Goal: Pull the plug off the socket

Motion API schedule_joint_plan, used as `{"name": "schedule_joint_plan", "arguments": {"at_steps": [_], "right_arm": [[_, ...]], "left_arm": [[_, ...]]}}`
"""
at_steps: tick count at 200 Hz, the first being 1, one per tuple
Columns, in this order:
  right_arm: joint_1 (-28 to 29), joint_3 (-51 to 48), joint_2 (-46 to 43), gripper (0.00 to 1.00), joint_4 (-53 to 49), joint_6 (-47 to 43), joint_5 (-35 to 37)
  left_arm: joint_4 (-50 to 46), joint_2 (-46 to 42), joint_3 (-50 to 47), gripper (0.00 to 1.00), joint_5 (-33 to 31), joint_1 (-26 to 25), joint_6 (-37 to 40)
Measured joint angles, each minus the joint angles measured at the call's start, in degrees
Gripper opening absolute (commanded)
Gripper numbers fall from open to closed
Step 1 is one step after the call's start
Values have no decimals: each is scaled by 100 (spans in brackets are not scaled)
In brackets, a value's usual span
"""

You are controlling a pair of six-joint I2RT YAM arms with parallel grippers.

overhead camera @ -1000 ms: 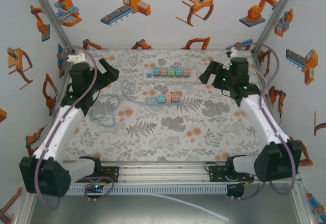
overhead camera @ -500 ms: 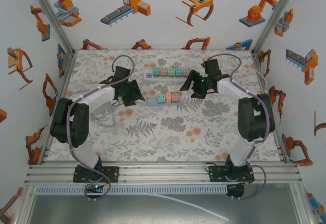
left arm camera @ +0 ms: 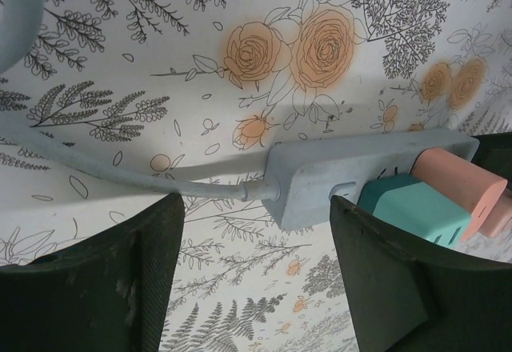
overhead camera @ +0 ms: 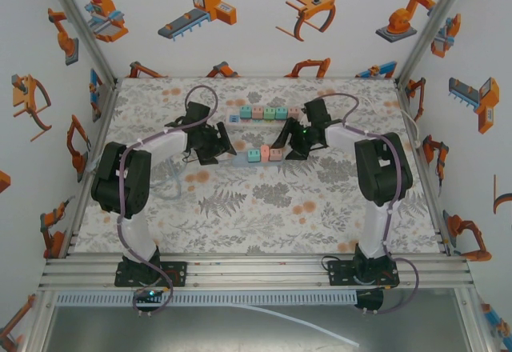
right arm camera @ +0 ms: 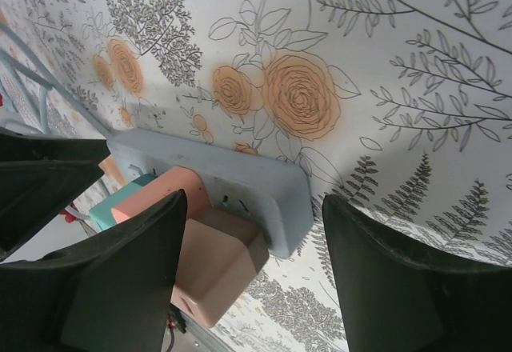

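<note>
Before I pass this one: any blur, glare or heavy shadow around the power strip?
Top external: even light, sharp, no glare, power strip small. Left wrist: strip crisp, a soft shadow beside it, dark fingers underexposed. Right wrist: strip sharp, pink plug near the lens slightly soft.

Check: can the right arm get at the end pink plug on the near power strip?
Probably yes: the right tool straddles that end of the power strip, jaws apart, and the pink plug sits between them, nothing in the way.

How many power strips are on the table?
2. The far power strip lies toward the back; the near power strip lies just in front of it. None looks hidden.
</note>
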Motion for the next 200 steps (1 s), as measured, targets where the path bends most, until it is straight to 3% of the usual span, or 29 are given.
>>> {"name": "schedule_joint_plan", "arguments": {"at_steps": [47,96,132,188,200], "right_arm": [[52,-17,0,61,79,42,2],[57,-162,-22,59,205,256,4],[125,-664,-378,60,234,422,-81],[160,-846,-697,63,181,608,-63],[160,-780,-675,63,114,616,-35]], "left_arm": [[39,48,17,71,195,7,278],[90,186,-39,65,734,-105,192],[122,-214,-498,65,1003,-326,37],[55,-975,-649,63,715,-302,-61],[11,-1080,-647,58,496,-275,-63]]}}
